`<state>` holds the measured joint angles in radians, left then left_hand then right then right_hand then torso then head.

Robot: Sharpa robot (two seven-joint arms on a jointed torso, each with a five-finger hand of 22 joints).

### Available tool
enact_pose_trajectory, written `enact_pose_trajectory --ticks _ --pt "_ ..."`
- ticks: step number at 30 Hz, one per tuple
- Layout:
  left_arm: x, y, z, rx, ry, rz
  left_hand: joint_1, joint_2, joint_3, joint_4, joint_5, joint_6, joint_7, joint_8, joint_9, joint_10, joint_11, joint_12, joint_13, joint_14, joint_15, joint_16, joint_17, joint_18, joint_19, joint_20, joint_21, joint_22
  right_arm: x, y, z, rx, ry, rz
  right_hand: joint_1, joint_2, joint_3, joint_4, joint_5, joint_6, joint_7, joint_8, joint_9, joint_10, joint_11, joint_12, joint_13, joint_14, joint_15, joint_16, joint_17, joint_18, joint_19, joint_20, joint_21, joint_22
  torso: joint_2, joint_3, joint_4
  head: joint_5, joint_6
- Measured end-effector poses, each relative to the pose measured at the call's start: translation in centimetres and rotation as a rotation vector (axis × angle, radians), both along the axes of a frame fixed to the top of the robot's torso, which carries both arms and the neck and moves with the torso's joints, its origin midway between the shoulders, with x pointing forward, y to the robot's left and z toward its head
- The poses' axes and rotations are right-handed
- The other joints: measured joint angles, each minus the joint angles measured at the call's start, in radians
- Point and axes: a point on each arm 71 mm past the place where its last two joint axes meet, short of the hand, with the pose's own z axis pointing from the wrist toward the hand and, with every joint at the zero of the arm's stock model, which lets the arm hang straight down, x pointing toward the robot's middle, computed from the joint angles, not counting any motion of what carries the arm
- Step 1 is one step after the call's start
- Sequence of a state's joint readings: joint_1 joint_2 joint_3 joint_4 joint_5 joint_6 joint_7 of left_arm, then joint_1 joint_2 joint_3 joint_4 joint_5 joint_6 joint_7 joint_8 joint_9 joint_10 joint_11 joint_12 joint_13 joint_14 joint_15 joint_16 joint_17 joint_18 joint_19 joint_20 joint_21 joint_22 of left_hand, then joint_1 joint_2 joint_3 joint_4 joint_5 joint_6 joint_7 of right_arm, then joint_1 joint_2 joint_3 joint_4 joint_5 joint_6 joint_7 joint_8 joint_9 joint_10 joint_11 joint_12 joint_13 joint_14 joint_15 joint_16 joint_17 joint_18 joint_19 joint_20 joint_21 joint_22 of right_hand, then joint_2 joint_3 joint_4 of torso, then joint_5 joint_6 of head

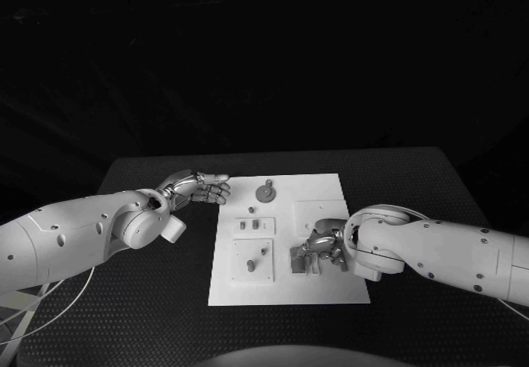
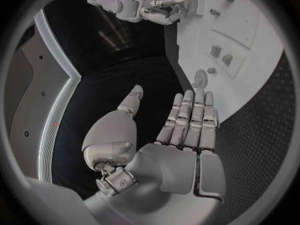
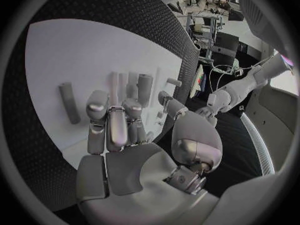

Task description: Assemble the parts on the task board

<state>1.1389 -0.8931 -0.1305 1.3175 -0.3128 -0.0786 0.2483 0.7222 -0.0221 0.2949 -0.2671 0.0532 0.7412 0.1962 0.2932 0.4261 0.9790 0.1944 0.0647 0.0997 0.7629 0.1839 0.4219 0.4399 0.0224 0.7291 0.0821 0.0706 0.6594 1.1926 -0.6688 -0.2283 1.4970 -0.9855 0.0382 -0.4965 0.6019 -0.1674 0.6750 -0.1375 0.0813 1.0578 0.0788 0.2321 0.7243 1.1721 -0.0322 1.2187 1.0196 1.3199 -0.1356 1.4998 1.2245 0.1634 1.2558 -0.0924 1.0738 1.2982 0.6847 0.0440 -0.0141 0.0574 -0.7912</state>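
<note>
White and flat, the rectangular task board (image 1: 289, 294) lies in the middle of the dark textured bench (image 1: 132, 321), with small grey parts on it: a round disc-shaped part (image 1: 264, 193) near its far edge and a short grey bar (image 3: 69, 102) near its right side. The left robot hand (image 1: 199, 187) hovers just beside the board's far left corner, fingers straight and apart, grasping nothing. The right robot hand (image 1: 319, 248) is low over the board's right half, fingers bent toward upright grey parts (image 3: 144, 87); whether it grips one, I cannot tell.
</note>
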Motion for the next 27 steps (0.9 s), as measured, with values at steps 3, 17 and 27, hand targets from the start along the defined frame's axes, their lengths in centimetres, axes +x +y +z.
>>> enact_pose_trajectory --ticks 3,17,27 --pt "0.0 0.0 0.0 0.0 0.0 0.0 0.0 0.0 0.0 0.0 0.0 0.0 0.0 0.0 0.0 0.0 0.0 0.0 0.0 0.0 0.0 0.0 0.0 0.0 0.0 0.0 0.0 0.0 0.0 0.0 -0.1 -0.003 0.0 0.0 0.0 -0.011 0.003 0.008 0.0 -0.003 0.0 -0.006 0.0 -0.004 0.003 0.0 0.0 -0.002 0.002 0.0 -0.002 0.0 0.0 0.0 0.0 0.0 0.0 -0.0001 -0.0003 0.0 0.0" --pt "0.0 0.0 0.0 0.0 0.0 0.0 0.0 0.0 -0.003 -0.003 0.0 0.0 0.0 0.004 0.0 0.0 0.0 0.0 0.0 0.0 0.0 0.0 0.001 0.0 0.0 0.0 0.0 0.0 0.0 -0.1 0.0 -0.005 -0.001 0.003 0.004 -0.022 0.011 0.03 0.0 -0.005 -0.002 -0.006 0.004 -0.004 0.003 0.0 0.002 -0.005 0.003 0.0 -0.003 0.0 0.0 0.0 0.0 0.0 0.0 -0.0002 -0.0002 0.001 -0.002" --pt "0.0 0.1 0.0 0.001 0.0 0.002 0.0 0.0 -0.001 -0.004 0.0 0.0 0.0 0.004 0.0 0.0 0.0 0.0 0.0 0.0 0.0 0.0 0.001 0.0 0.0 0.0 0.0 0.0 -0.3 -1.7 0.5 -0.011 -0.027 -0.007 0.013 -0.014 0.007 0.026 0.0 -0.005 -0.002 -0.005 0.01 -0.004 0.004 0.0 0.003 -0.005 0.003 0.0 0.005 0.001 0.0 0.0 0.0 0.003 0.0 0.0 -0.0002 0.0 0.0"
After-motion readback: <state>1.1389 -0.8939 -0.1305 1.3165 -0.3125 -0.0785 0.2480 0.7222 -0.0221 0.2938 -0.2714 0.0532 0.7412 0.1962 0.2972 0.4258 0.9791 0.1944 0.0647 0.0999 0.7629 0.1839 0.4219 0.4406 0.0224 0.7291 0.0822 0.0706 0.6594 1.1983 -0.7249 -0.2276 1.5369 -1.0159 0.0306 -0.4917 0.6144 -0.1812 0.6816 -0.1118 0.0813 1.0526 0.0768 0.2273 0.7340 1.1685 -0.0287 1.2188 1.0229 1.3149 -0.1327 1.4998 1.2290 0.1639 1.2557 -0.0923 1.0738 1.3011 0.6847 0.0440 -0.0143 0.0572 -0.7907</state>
